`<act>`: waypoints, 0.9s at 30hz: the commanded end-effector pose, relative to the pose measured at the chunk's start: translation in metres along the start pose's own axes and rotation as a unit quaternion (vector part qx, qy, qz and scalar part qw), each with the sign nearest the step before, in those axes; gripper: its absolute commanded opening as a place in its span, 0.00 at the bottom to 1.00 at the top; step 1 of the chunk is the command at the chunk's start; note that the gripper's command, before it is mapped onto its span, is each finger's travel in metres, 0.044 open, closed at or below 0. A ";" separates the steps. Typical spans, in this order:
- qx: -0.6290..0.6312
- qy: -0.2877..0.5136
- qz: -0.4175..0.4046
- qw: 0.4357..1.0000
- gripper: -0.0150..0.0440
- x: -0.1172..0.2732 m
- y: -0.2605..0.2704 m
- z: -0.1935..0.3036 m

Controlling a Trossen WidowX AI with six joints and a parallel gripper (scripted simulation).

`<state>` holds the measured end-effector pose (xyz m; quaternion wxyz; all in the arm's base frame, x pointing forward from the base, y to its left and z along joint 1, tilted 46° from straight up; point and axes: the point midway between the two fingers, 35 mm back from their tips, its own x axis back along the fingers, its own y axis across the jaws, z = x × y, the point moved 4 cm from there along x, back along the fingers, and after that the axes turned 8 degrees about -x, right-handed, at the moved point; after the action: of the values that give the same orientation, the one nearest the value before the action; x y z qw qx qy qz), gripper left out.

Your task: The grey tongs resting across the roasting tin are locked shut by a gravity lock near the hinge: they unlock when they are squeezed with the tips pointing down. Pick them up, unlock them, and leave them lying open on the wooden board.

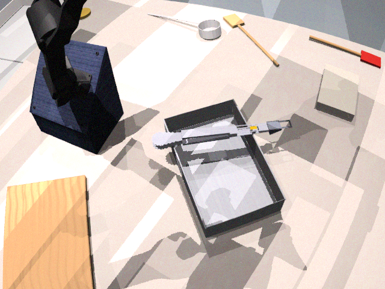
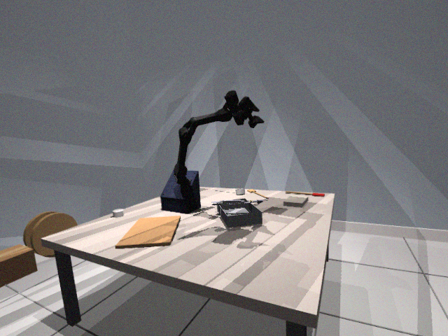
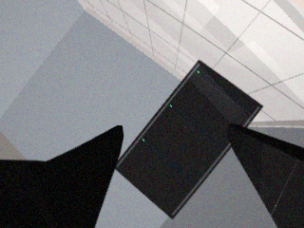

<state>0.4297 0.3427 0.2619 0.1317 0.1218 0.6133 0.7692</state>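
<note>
Wrist view has the end effector (image 2: 260, 115) (image 3: 174, 130) spread wide, three green dots (image 3: 171, 105) marking a dark box (image 3: 190, 147) beyond

On my desk (image 1: 133, 174) (image 2: 282, 264) I count one pair of tongs (image 1: 205, 135) (image 2: 260, 201), one tin (image 1: 245, 217) (image 2: 240, 220), one wooden board (image 1: 46, 230) (image 2: 150, 231), one long-handled pan (image 1: 209, 32) (image 2: 240, 192), two stick-handled tools, yellow-headed (image 1: 233, 20) (image 2: 251, 190) and red-headed (image 1: 370, 58) (image 2: 318, 194), one beige block (image 1: 337, 93) (image 2: 295, 201), one yellow round thing (image 1: 85, 12), one small pale cylinder (image 2: 117, 213). Elsewhere: two wooden discs (image 2: 54, 234), one wooden beam (image 2: 17, 262), one dark box (image 3: 185, 138), three green lights (image 3: 171, 105).
</note>
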 end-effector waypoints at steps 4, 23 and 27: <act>0.097 0.003 0.021 0.995 0.75 -0.017 -0.016 -0.008; 0.767 0.205 0.356 0.493 0.69 -0.119 -0.176 -0.191; 0.788 0.292 0.414 0.350 0.69 -0.115 -0.196 -0.238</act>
<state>0.4862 0.1664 0.0492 -0.4175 0.2255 0.8802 -0.0115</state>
